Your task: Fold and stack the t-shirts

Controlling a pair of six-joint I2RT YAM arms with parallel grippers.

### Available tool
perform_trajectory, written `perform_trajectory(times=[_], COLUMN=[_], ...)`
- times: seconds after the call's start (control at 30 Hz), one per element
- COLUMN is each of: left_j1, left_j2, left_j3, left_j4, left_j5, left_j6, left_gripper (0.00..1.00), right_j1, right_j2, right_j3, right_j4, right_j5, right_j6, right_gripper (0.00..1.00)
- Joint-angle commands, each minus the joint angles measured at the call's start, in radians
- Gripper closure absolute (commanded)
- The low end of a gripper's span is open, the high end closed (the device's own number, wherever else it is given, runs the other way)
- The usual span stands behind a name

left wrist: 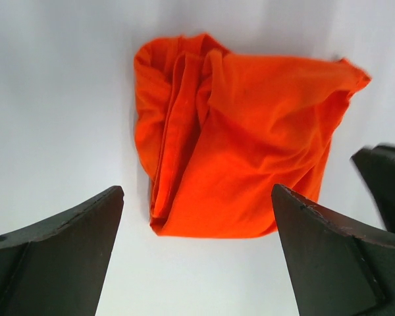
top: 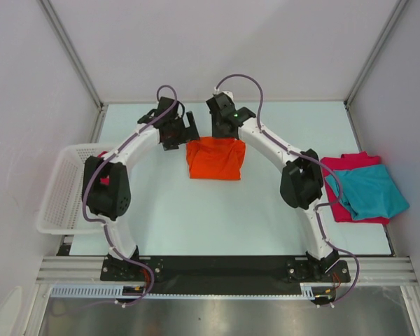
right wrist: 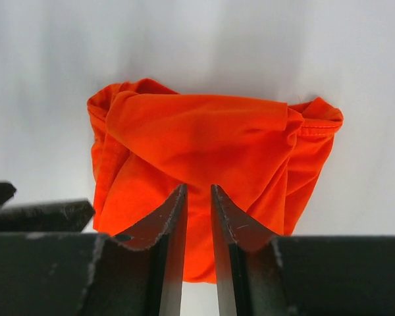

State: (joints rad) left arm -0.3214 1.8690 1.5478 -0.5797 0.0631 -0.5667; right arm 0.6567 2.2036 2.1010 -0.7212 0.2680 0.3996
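both arms reach far out and bow inward, wrists pitched down at the worktop [top: 196,217]. left hand [top: 178,133] [left wrist: 196,191] is released, fingers [left wrist: 66,243] spread wide with nothing between them. it hovers clear of the cloth. the orange t-shirt [top: 215,158] [left wrist: 237,145] lies just beside it on its inner side, a rumpled folded bundle flat on the worktop, ahead of the fingertips in the left wrist view. right hand [top: 224,129] [right wrist: 197,187] sits over the same shirt's far edge, fingers [right wrist: 168,224] parted by a slim gap, no cloth pinched. the shirt [right wrist: 197,145] shows directly under and ahead of the tips. well off to the right hand's outer side, a teal t-shirt [top: 371,192] lies on a crimson t-shirt [top: 350,162].
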Motion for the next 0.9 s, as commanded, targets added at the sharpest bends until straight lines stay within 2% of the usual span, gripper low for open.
perform_trajectory(times=[0.0, 0.27, 0.4, 0.5, 0.7, 0.87], left_j1=[-0.015, -0.016, -0.016, -0.015, -0.016, -0.019], left_j2=[-0.080, -0.195, -0.313, -0.346, -0.321, -0.278], left_j3=[-0.081, -0.184, -0.262, -0.302, -0.328, -0.313], left_j4=[0.035, 0.012, 0.014, 0.014, 0.018, 0.046], left_j5=[0.012, -0.005, -0.011, -0.012, -0.005, 0.012], left_j6=[0.007, 0.018, 0.014, 0.019, 0.021, 0.011], left_gripper=[0.00, 0.00, 0.00, 0.00, 0.00, 0.01], right_j1=[-0.023, -0.057, -0.074, -0.075, -0.078, -0.080], right_j2=[0.054, 0.189, 0.304, 0.332, 0.352, 0.315], right_j3=[0.025, 0.060, 0.134, 0.180, 0.275, 0.245], right_j4=[0.019, 0.065, 0.063, 0.080, 0.065, 0.069], right_j5=[-0.018, -0.036, -0.032, 0.003, 0.027, 0.040], right_j6=[0.018, 0.016, 0.015, 0.001, -0.002, -0.010], right_gripper=[0.75, 0.76, 0.80, 0.81, 0.81, 0.80])
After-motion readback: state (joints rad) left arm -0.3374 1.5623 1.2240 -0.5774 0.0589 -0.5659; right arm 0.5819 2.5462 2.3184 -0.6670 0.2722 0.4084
